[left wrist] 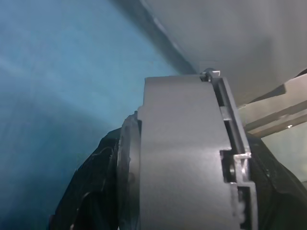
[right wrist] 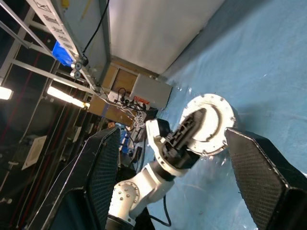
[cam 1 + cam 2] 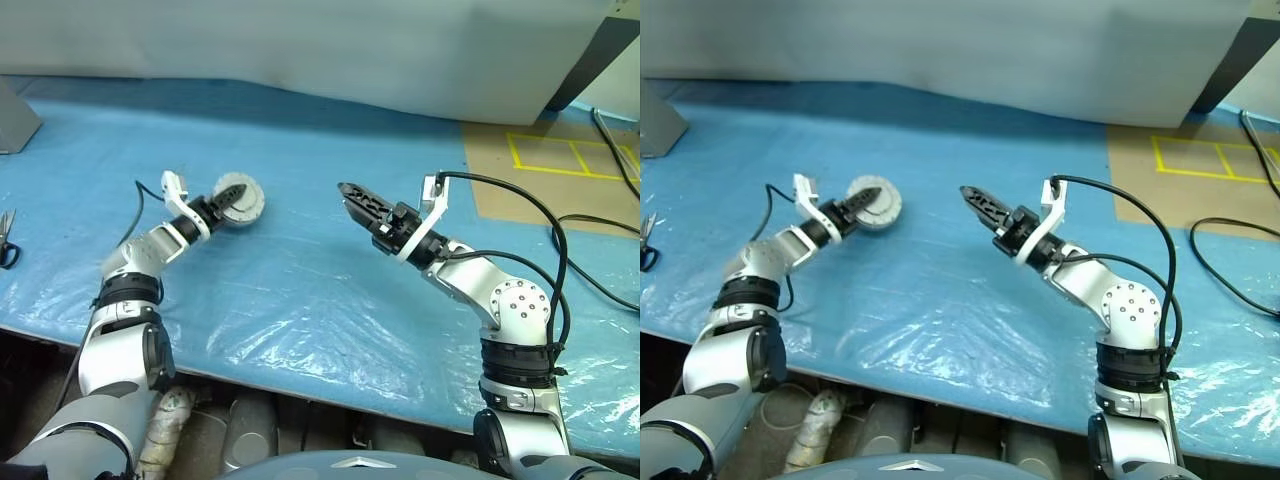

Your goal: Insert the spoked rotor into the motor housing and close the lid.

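- Table point(image 3: 330, 300), blue sheet: scissors point(image 3: 8, 240) at far 9 o'clock edge.
- R gripper point(image 3: 352, 196) empty, above table centre, jaws spread, tips aimed toward 10 o'clock.
- L gripper point(image 3: 232, 200) at 10 o'clock, jaws pinching the housing point(image 3: 245, 207), lid on, low over the sheet.

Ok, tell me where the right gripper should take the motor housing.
Probably the free rim, from the robot's right: the left gripper clamps the motor housing across its flat faces from the left, leaving that edge exposed to the open right gripper.
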`<state>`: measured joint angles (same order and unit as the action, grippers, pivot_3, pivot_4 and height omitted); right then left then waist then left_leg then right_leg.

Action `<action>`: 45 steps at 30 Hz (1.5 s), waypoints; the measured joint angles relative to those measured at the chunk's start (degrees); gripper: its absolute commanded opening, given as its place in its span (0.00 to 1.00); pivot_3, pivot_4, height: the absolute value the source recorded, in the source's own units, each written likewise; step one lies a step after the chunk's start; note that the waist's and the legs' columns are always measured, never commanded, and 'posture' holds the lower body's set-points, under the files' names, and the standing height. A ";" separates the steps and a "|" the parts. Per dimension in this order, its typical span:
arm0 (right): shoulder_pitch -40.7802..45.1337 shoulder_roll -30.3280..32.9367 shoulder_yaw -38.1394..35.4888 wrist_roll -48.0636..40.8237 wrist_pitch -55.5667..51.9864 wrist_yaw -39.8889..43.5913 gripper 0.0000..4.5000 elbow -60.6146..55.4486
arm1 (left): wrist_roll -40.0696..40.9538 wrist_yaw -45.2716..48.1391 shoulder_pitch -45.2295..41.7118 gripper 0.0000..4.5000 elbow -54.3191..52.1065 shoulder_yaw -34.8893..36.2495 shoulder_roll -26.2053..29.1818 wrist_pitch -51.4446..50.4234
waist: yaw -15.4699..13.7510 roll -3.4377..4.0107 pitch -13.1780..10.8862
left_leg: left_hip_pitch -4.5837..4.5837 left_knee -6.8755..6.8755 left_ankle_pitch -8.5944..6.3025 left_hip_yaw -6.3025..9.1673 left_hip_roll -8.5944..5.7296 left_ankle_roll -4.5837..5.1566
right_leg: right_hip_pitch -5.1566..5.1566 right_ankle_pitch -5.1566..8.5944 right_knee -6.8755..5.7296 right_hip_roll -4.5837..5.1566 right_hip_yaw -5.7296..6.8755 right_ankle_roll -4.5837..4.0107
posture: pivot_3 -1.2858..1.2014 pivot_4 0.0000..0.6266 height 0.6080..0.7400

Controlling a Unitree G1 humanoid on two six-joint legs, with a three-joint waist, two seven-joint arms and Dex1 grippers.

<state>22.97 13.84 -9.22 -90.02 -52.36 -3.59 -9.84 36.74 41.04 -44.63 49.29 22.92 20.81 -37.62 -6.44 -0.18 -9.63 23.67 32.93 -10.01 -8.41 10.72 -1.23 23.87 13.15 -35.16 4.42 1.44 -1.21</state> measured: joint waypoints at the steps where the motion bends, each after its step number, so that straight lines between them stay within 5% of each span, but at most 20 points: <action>1: 0.06 0.02 0.10 0.07 -0.18 0.06 0.81 0.04 | -0.39 0.00 0.04 0.58 0.63 -0.17 -0.58 0.50 | 0.02 0.00 0.00 | 0.00 0.01 0.00 0.00 0.00 0.00 | 0.00 0.00 -0.01 0.00 0.00 0.00 | 0.52 0.24 1.00; 2: 0.10 0.03 0.26 0.13 -0.29 0.08 0.81 0.07 | -0.57 -0.02 -0.06 0.58 1.00 -0.20 -0.87 1.42 | 0.07 0.00 0.00 | -0.02 0.01 0.00 0.00 0.00 0.00 | 0.00 0.00 -0.03 -0.01 0.00 -0.01 | 0.52 0.24 1.00; 8: 0.14 0.33 0.39 0.28 -0.63 0.08 0.82 0.07 | -3.25 -1.25 -0.92 0.99 4.40 0.08 0.19 6.95 | 0.76 0.00 0.01 | -0.29 -0.01 0.00 -0.01 0.02 0.00 | -0.23 0.01 -0.04 -0.02 -0.03 -0.02 | 0.52 0.24 1.00; 19: 0.14 -0.06 0.41 1.58 -0.51 1.25 0.82 0.07 | -7.95 -10.92 -3.65 0.99 16.63 3.26 9.87 20.26 | 0.97 0.02 0.02 | -0.67 -0.23 0.00 -0.01 0.10 -0.01 | -0.62 0.02 0.31 -0.05 -0.08 -0.02 | 0.52 0.24 1.00; 24: 0.14 -0.24 0.43 3.46 -0.24 2.27 0.82 -0.02 | -9.22 -6.20 -4.14 0.99 17.98 2.94 11.78 21.37 | 0.08 0.01 0.01 | -0.52 -0.27 0.00 -0.01 0.09 -0.01 | -0.61 0.02 0.36 0.07 0.02 -0.02 | 0.52 0.24 1.00; 27: 0.03 1.86 0.43 8.79 1.46 3.17 0.82 -1.20 | -9.39 2.33 -5.02 0.99 8.95 -1.64 9.97 18.17 | -0.82 -0.02 -0.01 | -0.46 -0.26 0.00 -0.03 0.09 -0.01 | -0.59 0.02 0.35 0.16 0.08 -0.03 | 0.52 0.24 1.00; 30: -0.10 6.54 1.68 18.90 3.89 4.55 0.82 -3.85 | -8.84 10.50 -4.11 0.99 -11.16 -9.85 6.06 14.30 | -1.16 -0.03 -0.02 | -0.48 -0.26 0.00 -0.12 -0.04 -0.01 | -0.63 0.02 0.37 0.33 0.08 -0.03 | 0.52 0.24 1.00; 34: -0.29 9.62 5.98 34.88 8.85 4.86 0.82 -6.04 | -10.75 12.82 -0.69 0.99 -27.45 -19.98 -0.18 14.18 | -0.10 -0.01 -0.01 | -0.60 -0.36 0.00 -0.16 -0.03 -0.01 | -0.58 0.01 0.33 0.19 -0.04 -0.02 | 0.52 0.24 1.00; 39: -3.49 8.46 6.49 46.70 14.18 3.33 0.82 -6.51 | -19.10 13.57 4.42 0.99 -27.17 -29.75 -2.39 20.49 | 1.44 0.00 -0.01 | -0.61 -0.46 0.01 -0.14 0.11 -0.03 | -0.49 0.03 0.31 -0.17 -0.06 -0.05 | 0.52 0.24 1.00; 45: -6.31 6.31 6.61 54.14 14.94 2.20 0.82 -6.85 | -19.65 13.56 5.10 0.99 -27.67 -30.33 -5.90 22.24 | 1.04 0.01 -0.01 | -0.58 -0.38 0.01 -0.14 0.06 -0.02 | -0.54 0.02 0.33 0.03 -0.12 -0.04 | 0.52 0.24 1.00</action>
<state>16.66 20.15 -2.61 -35.88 -37.42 -1.40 -16.69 17.09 54.60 -39.53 21.62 -7.41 14.91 -15.37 -5.40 -0.17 -9.65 23.09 32.55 -10.00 -8.55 10.78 -1.25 23.33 13.17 -34.83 4.45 1.31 -1.25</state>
